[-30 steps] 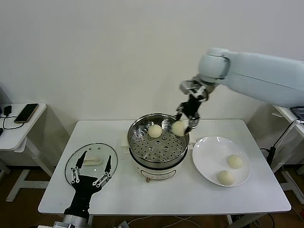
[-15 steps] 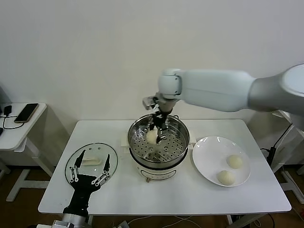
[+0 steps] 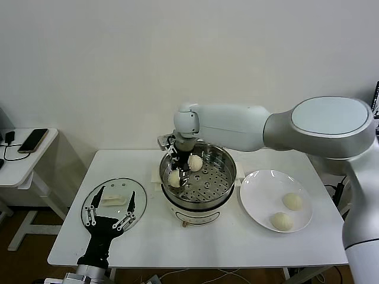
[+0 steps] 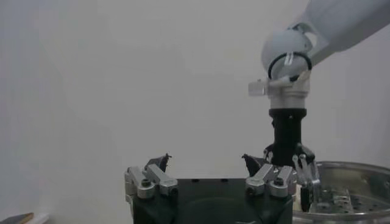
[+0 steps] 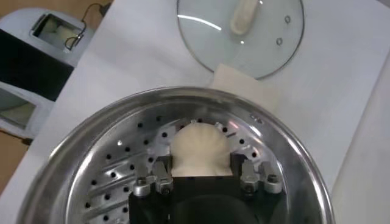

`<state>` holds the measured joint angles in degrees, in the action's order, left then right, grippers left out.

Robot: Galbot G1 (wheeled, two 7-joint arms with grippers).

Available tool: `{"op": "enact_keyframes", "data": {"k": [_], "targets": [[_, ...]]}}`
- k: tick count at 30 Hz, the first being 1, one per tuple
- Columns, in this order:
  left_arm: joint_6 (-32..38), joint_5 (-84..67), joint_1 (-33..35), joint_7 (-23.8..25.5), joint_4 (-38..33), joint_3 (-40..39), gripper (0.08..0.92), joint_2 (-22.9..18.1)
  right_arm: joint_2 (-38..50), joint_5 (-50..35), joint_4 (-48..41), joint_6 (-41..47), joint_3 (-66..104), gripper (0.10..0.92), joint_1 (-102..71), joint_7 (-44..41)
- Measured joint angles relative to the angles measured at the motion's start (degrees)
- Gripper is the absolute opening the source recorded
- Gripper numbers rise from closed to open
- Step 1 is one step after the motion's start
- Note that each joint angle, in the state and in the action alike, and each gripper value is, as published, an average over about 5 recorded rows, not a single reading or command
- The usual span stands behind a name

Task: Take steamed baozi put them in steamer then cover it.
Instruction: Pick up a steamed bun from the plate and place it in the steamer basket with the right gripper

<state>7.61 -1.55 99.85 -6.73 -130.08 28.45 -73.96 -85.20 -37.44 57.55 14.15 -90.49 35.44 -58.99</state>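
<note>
My right gripper (image 3: 178,170) down inside steamer (image 3: 228,177), fingers (image 5: 157,180) either side of baozi (image 5: 196,150), which sits on perforated tray by near-left wall; I cannot tell if grip released or still clenched. Bun cream-white, smooth, domed. Second baozi (image 3: 195,163) just beside it on tray. Steamer shiny steel pot on white base, mid worktop (image 3: 249,236). Two more baozi (image 3: 292,201) on white plate (image 3: 257,186) to right. My left gripper (image 3: 111,210) spread wide, hovering over glass lid (image 3: 136,189) at left
</note>
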Motion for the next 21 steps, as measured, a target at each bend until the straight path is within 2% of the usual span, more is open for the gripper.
{"op": "enact_keyframes", "data": {"k": [4,11,21], "targets": [[-0.03,-0.01,0.02,-0.02,0.00,0.03,0.823,-0.13,0.01,0.30,-0.07,0.08,0.30,0.812,-0.28,0.38],[-0.14,-0.01,0.11,-0.03,-0.18,-0.08,0.823,-0.18,2.77,1.62,2.45,-0.03,1.44,0.822,1.37,-0.70],[-0.30,0.07,-0.14,-0.02,-0.55,-0.68,0.823,-0.08,16.29,6.43,11.66,-2.63,3.35,0.823,8.16,-7.60]]}}
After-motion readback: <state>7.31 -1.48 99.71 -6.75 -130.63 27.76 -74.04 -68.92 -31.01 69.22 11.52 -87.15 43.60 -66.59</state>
